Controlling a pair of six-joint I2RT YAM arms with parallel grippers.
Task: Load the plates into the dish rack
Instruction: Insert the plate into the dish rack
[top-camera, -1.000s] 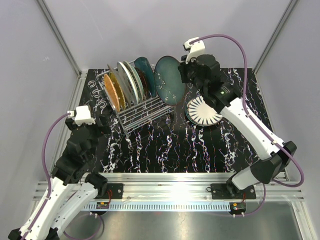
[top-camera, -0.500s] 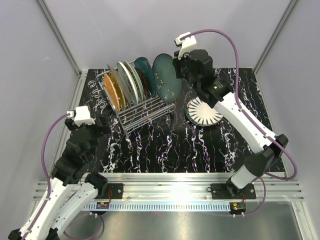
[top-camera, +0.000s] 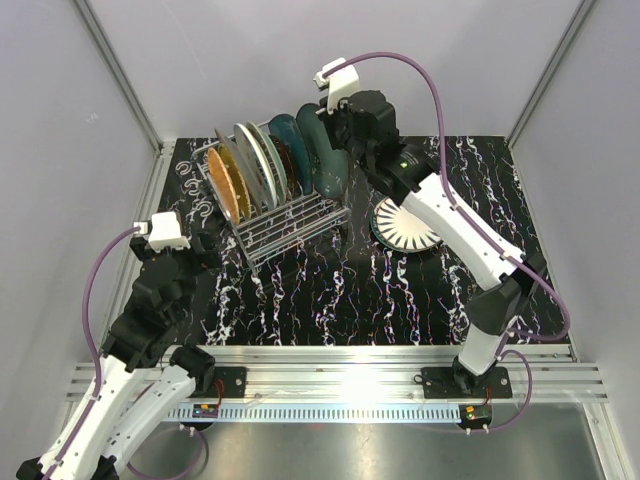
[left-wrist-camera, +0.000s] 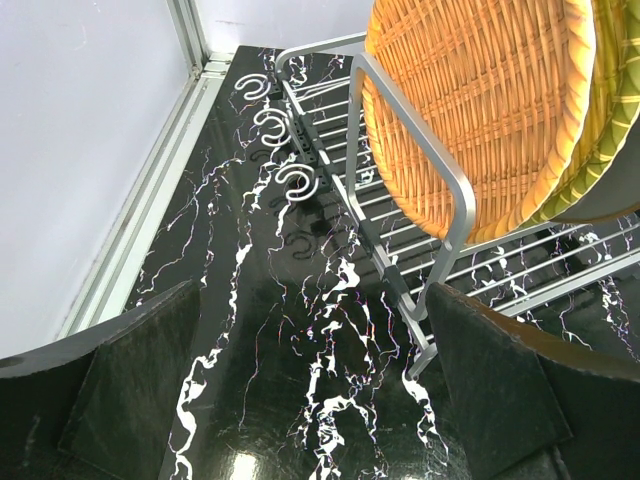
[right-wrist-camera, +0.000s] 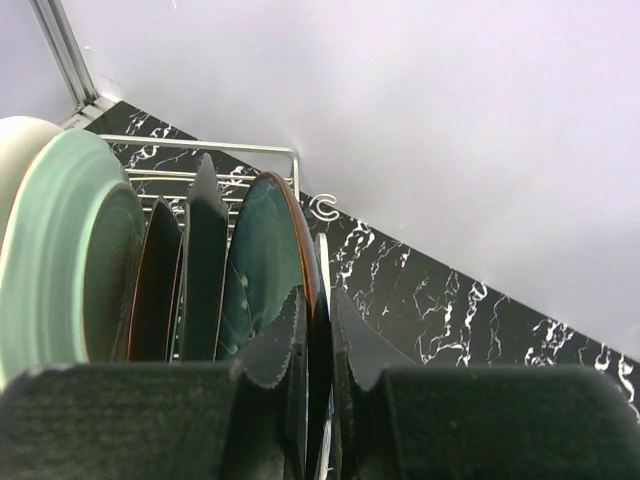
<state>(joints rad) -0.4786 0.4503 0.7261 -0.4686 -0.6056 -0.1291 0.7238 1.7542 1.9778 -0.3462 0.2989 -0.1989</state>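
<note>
While the desk (top-camera: 330, 290) and the dish rack (top-camera: 290, 222) sit just as they did a second ago, my right arm has swung leftward. The speckled teal plate (top-camera: 326, 165) it carries was leaning face-out just right of the rack. Now it stands edge-on at the rack's right end, in line with the plates already racked. I judge the insertion nearly done, though I cannot tell whether its lower rim has reached the wires. After it only the striped plate (top-camera: 405, 225) is left, lying flat on the desk right of the rack.

My right claw (right-wrist-camera: 318, 315) is narrow, pinching the teal plate's upper rim. My left claw (left-wrist-camera: 315, 300) stands wide with nothing in it, well above the desk at the rack's left corner, with the orange woven plate (left-wrist-camera: 470, 100) just beyond.

Room is tight left of the held plate, where its racked neighbour stands close beside its face. Up and to the right of the rack's end I have space to back off. The back wall (top-camera: 300, 60) is near behind the rack, and bare desk shows in front of it.
</note>
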